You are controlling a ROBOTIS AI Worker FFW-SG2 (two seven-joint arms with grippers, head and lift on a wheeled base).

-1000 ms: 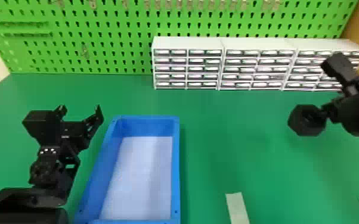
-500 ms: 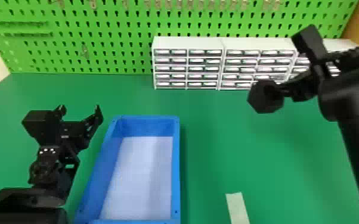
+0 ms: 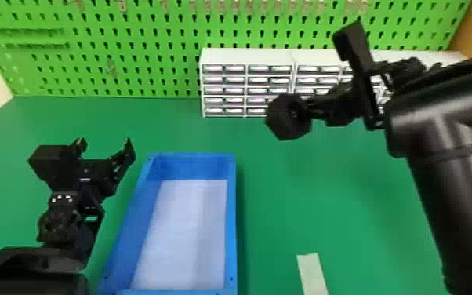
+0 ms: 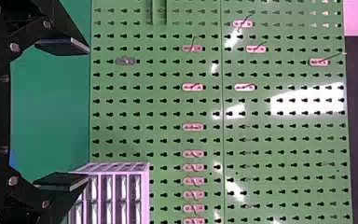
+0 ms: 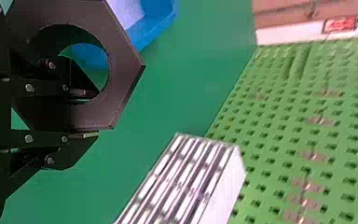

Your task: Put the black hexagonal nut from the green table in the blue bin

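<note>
Right jaws clamped across rim of black hexagonal nut (image 3: 283,124), one finger through hole, likely for sure grip; left jaws apart, empty; blue bin (image 3: 231,219) between both pairs

The nut (image 3: 288,127) is plain black, as are the left hand (image 3: 106,143) and right hand (image 3: 305,109). The bin (image 3: 192,166) is blue with a whitish bottom (image 3: 188,231). Solid deep green colours the bench (image 3: 286,212); the pegboard (image 3: 141,23) is lighter green, dotted with rows of dark keyhole shapes. The drawer cabinets (image 3: 247,57) are white, banded in grey.
</note>
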